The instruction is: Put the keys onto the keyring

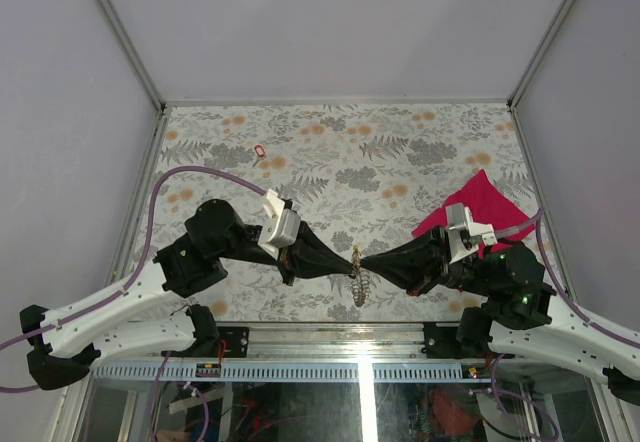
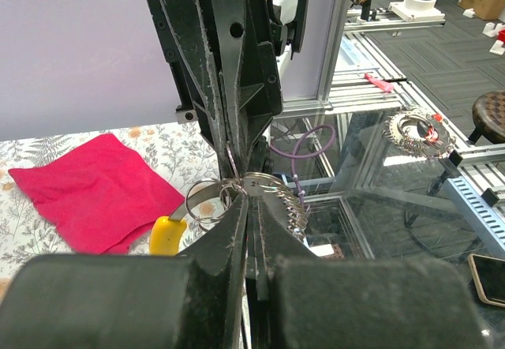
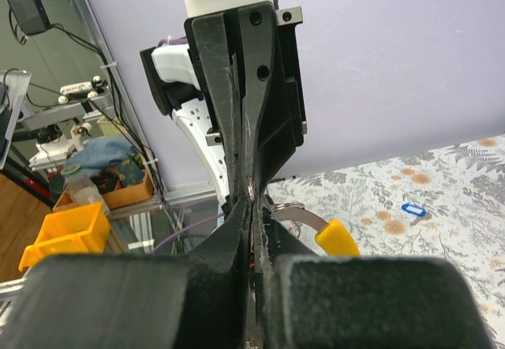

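Note:
My two grippers meet tip to tip above the table's near middle. The left gripper (image 1: 349,258) is shut on the keyring (image 2: 207,201), a cluster of thin silvery loops with a flat metal tab ending in a yellow piece (image 2: 168,234). The right gripper (image 1: 367,261) is shut too, pinching a thin metal part of the same ring at its tips (image 3: 252,193). The yellow piece (image 3: 338,238) also shows in the right wrist view. A string of small rings (image 1: 360,287) hangs below the tips. A red key (image 1: 259,151) lies far back left. A blue key (image 3: 413,208) lies on the table.
A magenta cloth (image 1: 482,205) lies at the right, beside the right arm, and it also shows in the left wrist view (image 2: 87,187). The patterned tabletop (image 1: 340,142) is walled by white panels. The near edge drops to a glass and metal frame (image 1: 360,337).

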